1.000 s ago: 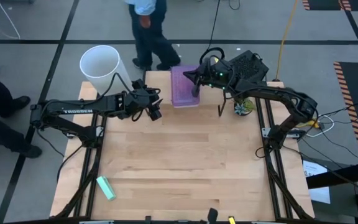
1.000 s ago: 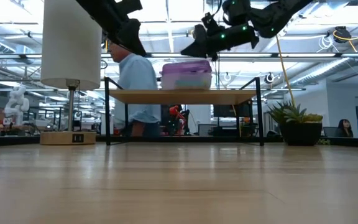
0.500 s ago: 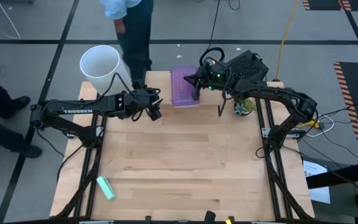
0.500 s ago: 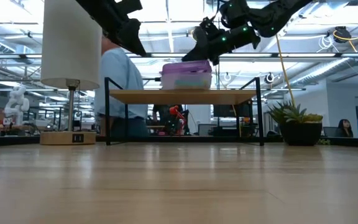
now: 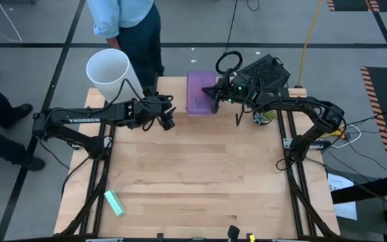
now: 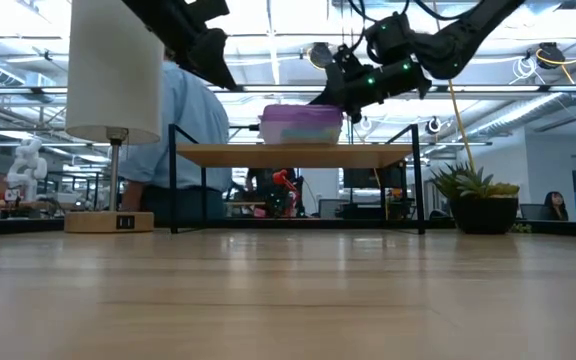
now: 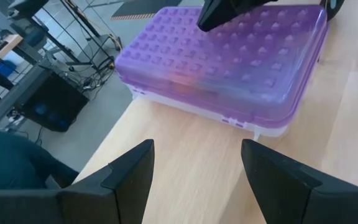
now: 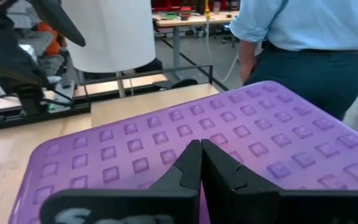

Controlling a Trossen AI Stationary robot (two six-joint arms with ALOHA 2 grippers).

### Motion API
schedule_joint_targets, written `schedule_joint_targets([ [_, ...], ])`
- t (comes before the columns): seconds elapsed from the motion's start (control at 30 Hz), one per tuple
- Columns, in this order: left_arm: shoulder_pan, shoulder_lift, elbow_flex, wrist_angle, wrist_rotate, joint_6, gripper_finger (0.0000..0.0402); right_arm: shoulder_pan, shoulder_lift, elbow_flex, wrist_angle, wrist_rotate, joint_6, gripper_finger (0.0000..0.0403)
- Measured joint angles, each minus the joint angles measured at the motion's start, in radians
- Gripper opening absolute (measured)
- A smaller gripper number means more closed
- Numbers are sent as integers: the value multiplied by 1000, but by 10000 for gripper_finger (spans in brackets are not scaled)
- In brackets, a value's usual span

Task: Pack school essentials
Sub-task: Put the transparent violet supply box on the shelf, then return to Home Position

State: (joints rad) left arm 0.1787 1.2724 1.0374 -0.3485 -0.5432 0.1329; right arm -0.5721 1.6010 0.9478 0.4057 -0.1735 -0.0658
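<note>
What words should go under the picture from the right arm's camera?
Right gripper, jaws shut, resting over the bumpy purple pencil case lid, with a white lamp and a person behind.

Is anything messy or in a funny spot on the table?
Mostly tidy. One small green item lies alone at the near left corner, far from the purple case at the far edge, where the right end effector rests shut on the lid.

White lamp (image 6: 114, 70), potted plant (image 6: 483, 200), bright ceiling lights.
</note>
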Motion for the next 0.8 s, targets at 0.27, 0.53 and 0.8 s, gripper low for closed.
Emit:
schedule_joint_targets([
  [0.27,0,0,0,10,1,7,246,-7,6,-4,125,-37,9,0],
  [0.53,0,0,0,9,1,11,246,-8,-12,-7,204,-58,35,0],
  [0.8,0,0,0,9,1,11,246,-5,-73,-7,243,-62,66,0],
])
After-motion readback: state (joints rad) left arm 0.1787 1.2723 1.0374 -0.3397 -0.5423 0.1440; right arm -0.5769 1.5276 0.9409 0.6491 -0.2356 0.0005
